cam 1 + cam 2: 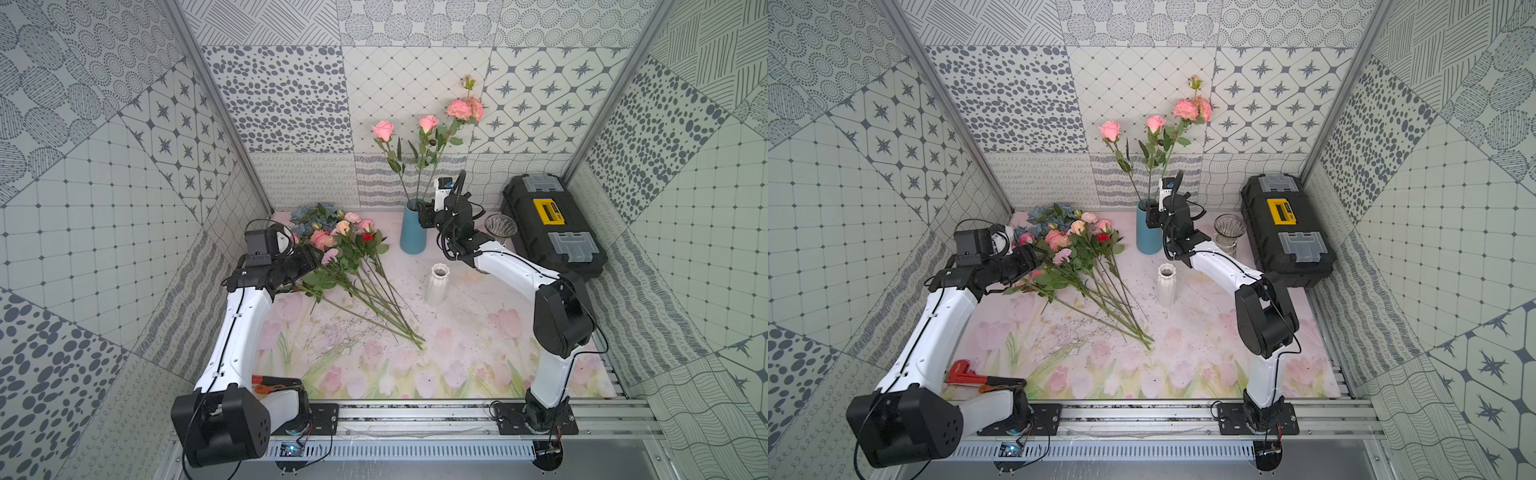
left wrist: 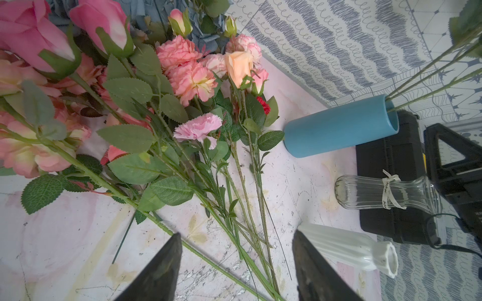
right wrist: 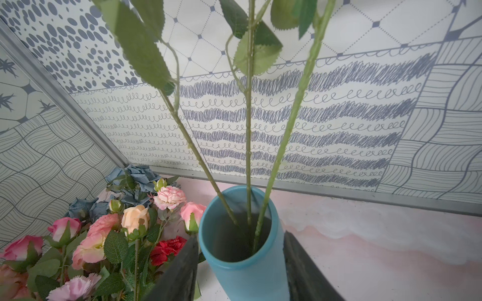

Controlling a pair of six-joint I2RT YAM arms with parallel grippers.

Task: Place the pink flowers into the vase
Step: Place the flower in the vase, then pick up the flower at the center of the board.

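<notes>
Pink blooms first: found most of the pink flowers (image 1: 320, 240) heaped on the mat (image 1: 457, 332) at far left, stems fanning toward near centre. Counted three of them standing upright in the blue vase (image 1: 413, 237) at far centre, heads up against the back wall (image 1: 291, 104). Saw the right gripper (image 3: 240, 235) at that vase's rim, jaws parted and flanking its wall; could not tell whether the fingers (image 3: 177, 271) touched it. Saw the left gripper (image 2: 236, 234) over the heap's stems, jaws wide, holding nothing. Noted white vase (image 1: 436, 286) and glass vase (image 1: 500, 228) to the right, apart from the blue one.
</notes>
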